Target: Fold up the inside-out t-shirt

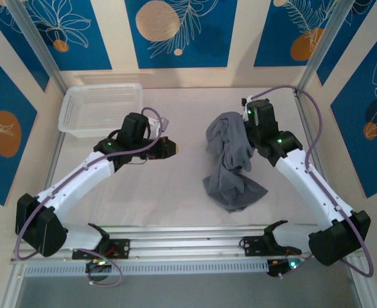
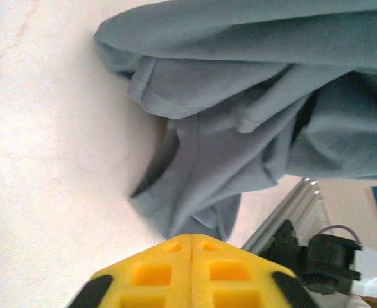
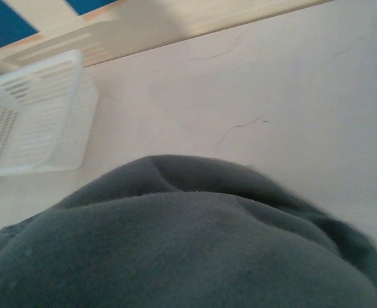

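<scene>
Right of the table's middle, the inside-out t-shirt (image 1: 232, 160) is gathered into a tall, rumpled bundle. Its upper end is bunched against the right gripper (image 1: 252, 122). Its lower end spreads onto the table (image 1: 169, 192) in a flatter, roughly triangular flap toward the near edge. The right gripper's fingers are buried in the cloth. Its jaws are closed tight, and the raised top of the bundle sits where their tips are, so it has the shirt pinched. From the right wrist camera, dark grey cloth bulges across the lower part of the picture just under the lens, with bare tabletop beyond.

The shirt is plain slate grey, soft and unprinted, twisted lengthwise into deep folds. The left wrist camera shows a stitched hem and a rolled edge running across those folds. A loose corner of cloth reaches the table surface there, ending just short of the yellow fingers (image 2: 156, 269).

The left gripper (image 1: 174, 148) lies to the left of the shirt and points at it. In the overhead view it is apart from the shirt, with bare table between them. Its two yellow fingers are pressed flat together with nothing between them.

Farther out, a white mesh-sided basket (image 1: 69, 125) stands at the table's far left corner, well apart from the shirt and the right gripper.
</scene>
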Robot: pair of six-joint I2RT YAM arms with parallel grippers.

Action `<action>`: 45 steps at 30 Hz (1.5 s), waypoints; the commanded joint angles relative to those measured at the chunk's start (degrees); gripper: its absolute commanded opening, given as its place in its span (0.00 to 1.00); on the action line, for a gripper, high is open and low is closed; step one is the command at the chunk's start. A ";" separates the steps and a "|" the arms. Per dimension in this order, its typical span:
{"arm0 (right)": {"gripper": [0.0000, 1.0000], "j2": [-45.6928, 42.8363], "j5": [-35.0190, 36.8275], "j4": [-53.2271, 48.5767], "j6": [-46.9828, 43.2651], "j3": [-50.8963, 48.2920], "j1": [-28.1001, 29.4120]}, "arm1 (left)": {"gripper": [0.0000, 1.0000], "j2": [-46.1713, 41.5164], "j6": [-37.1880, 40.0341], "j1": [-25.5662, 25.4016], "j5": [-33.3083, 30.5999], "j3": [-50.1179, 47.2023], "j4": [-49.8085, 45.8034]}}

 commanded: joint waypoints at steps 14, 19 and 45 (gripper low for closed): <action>0.00 5.72 0.44 3.02 -4.49 2.46 9.24 | 0.68 10.79 -5.32 -8.25 1.53 19.22 8.51; 0.00 5.89 0.44 3.40 -4.33 2.86 9.22 | 0.34 11.77 -5.27 -8.25 2.03 16.98 7.56; 0.00 1.67 -26.76 13.09 5.20 -13.51 14.95 | 0.35 -12.28 3.51 8.51 -42.08 -8.60 -15.20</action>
